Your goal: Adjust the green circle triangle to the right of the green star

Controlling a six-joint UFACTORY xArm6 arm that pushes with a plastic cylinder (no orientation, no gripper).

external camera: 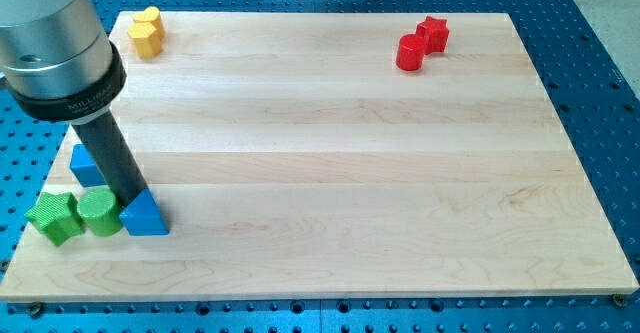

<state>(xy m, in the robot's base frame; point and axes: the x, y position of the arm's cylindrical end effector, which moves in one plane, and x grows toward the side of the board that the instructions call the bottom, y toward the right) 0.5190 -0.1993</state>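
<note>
A pale wooden board (330, 153) lies on a blue perforated table; I am steering a single arm that ends in a plain dark rod, so the tool has no jaws to open or close and holds nothing; it can only push. The rod comes down from the view's upper left, and my tip (130, 199) sits in the lower-left corner of the board, just behind the blue triangle (146, 216) and at the upper right edge of the green circle (99, 212); whether it touches either, I cannot tell.

The task's pieces form a tight row near the view's bottom left: the green star (54, 216) furthest left, the green circle touching or just beside it on its right, then the blue triangle against the circle's right side; a second blue block (86, 163), partly hidden by the rod, sits just above them. Two yellow blocks (147, 31) rest at the top left; two red blocks (421, 43), one a star, at the top right, both well apart from the work.

My judgement: the placing is nearly done, since circle and triangle already lie right of the star; this is the final trimming step. The next move calls for a short, gentle nudge only, keeping the row straight without shoving the star or knocking the circle out of line.
</note>
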